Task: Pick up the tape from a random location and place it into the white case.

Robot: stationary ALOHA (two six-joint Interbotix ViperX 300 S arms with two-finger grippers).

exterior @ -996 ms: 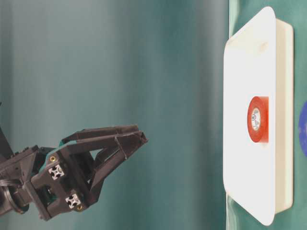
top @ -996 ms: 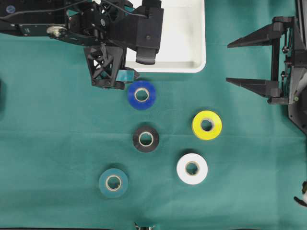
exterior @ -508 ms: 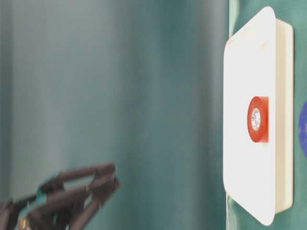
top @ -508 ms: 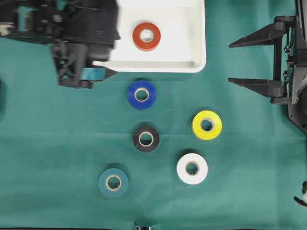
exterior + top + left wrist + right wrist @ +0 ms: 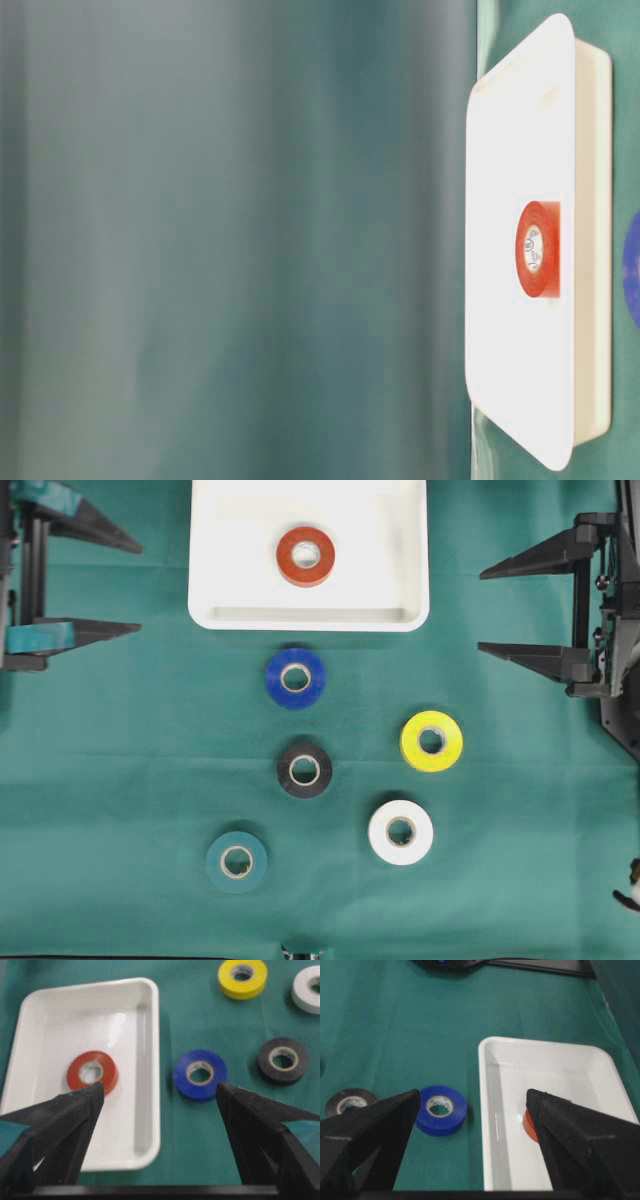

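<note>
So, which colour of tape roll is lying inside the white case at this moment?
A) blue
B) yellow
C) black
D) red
D: the red tape roll lies flat on the floor of the white case, while the blue, yellow and black rolls lie outside it on the green cloth.

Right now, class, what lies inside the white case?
One red tape roll lies flat inside the white case, apart from its walls. The rest of the floor is bare. The patch under the roll is covered, so it cannot be seen.
</note>
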